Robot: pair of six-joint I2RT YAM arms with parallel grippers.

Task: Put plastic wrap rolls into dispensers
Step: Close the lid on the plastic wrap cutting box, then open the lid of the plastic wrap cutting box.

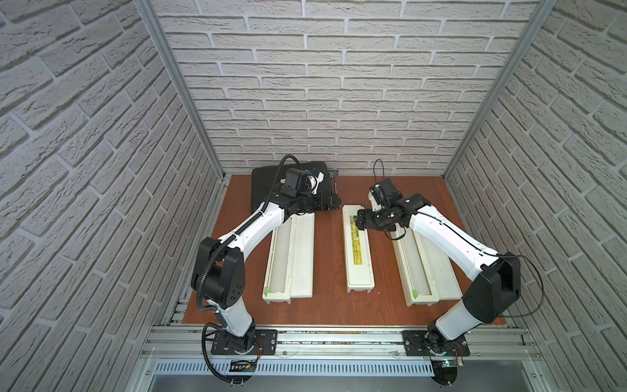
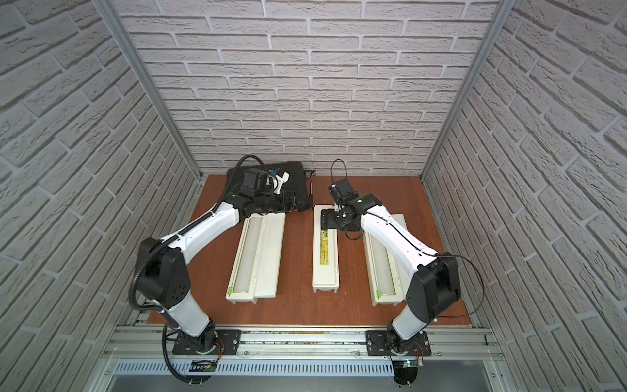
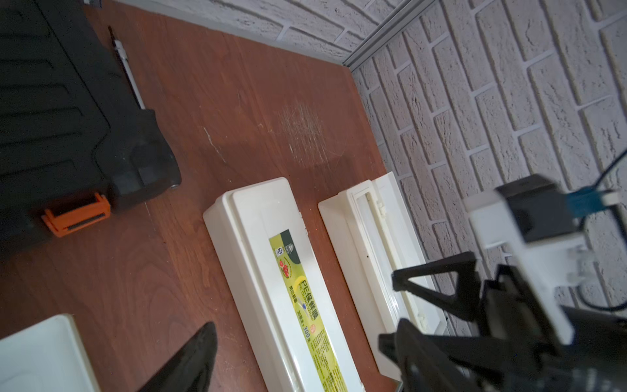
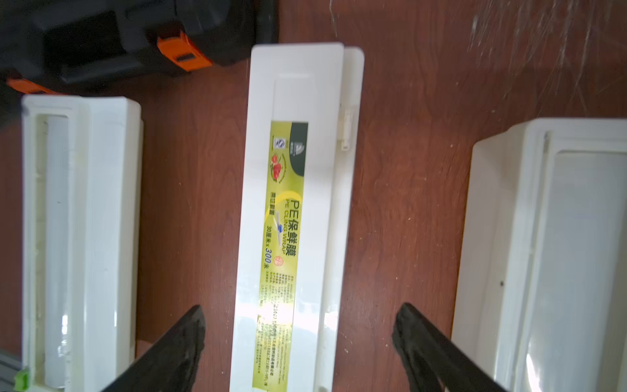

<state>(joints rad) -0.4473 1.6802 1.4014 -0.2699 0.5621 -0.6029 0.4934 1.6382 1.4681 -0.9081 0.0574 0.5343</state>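
Three cream dispensers lie side by side on the brown table. The left dispenser (image 1: pixel 303 258) is open with a white plastic wrap roll (image 1: pixel 281 261) in its tray. The middle dispenser (image 1: pixel 359 271) is closed, yellow-green label up. The right dispenser (image 1: pixel 441 275) is open and holds a roll (image 1: pixel 416 271), partly under the right arm. My right gripper (image 4: pixel 300 314) hangs open above the middle dispenser (image 4: pixel 288 85), one finger to each side. My left gripper (image 3: pixel 305 342) is open and empty near the far end of the left dispenser, beside the black case.
A black case (image 3: pixel 51 101) with orange latches (image 3: pixel 76 217) sits at the back left, under the left wrist. A thin pen-like tool (image 3: pixel 129 74) lies beside it. Brick walls close in the table on three sides.
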